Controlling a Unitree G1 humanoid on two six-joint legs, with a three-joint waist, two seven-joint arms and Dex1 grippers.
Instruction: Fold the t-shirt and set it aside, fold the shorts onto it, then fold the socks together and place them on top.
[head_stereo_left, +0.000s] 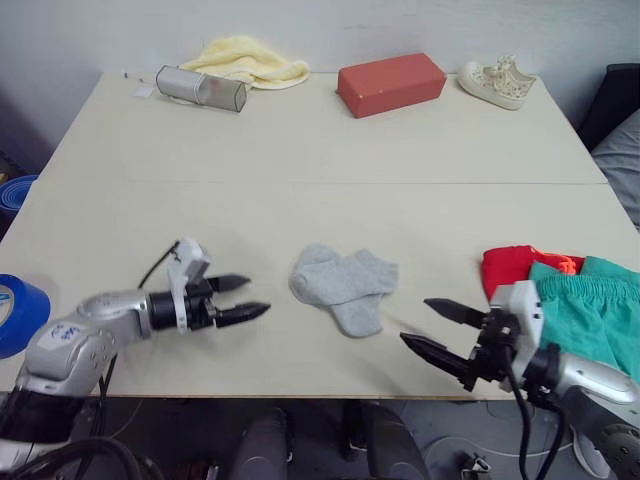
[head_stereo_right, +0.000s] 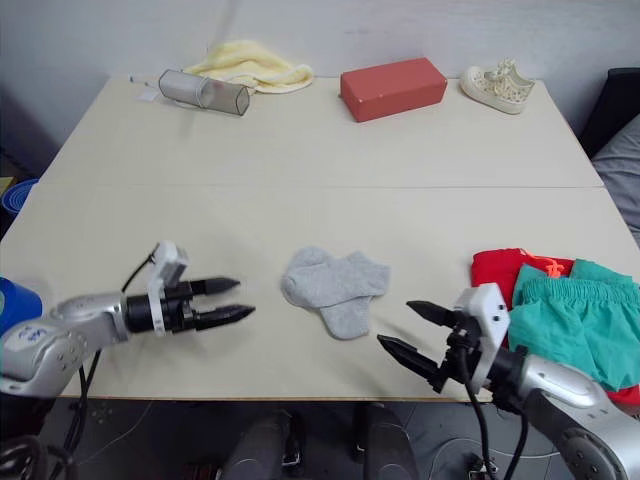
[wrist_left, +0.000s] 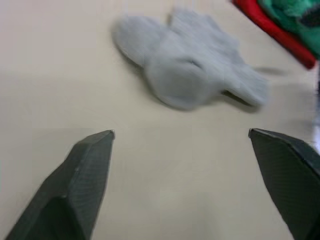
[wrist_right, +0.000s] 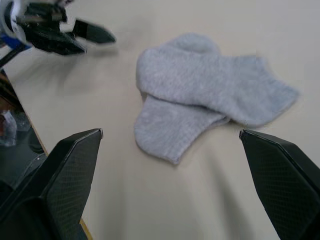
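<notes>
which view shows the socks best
The right wrist view: the socks sit large and sharp, one overlapping the other. The left wrist view shows them blurred, with less detail. Both eye views show them small on the table, between the two open grippers.

head eyes look down over the table (head_stereo_left: 300, 200); wrist cameras share the socks (wrist_right: 210, 95).

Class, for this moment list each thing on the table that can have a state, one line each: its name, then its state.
socks: overlapping, lying flat, ungrasped
shorts: folded, lying on the t-shirt
t-shirt: folded, under the shorts
left gripper: fingers open, empty
right gripper: fingers open, empty
red box: closed, flat
shoe: upright, laced
yellow cloth: crumpled
silver canister: lying on its side
</notes>
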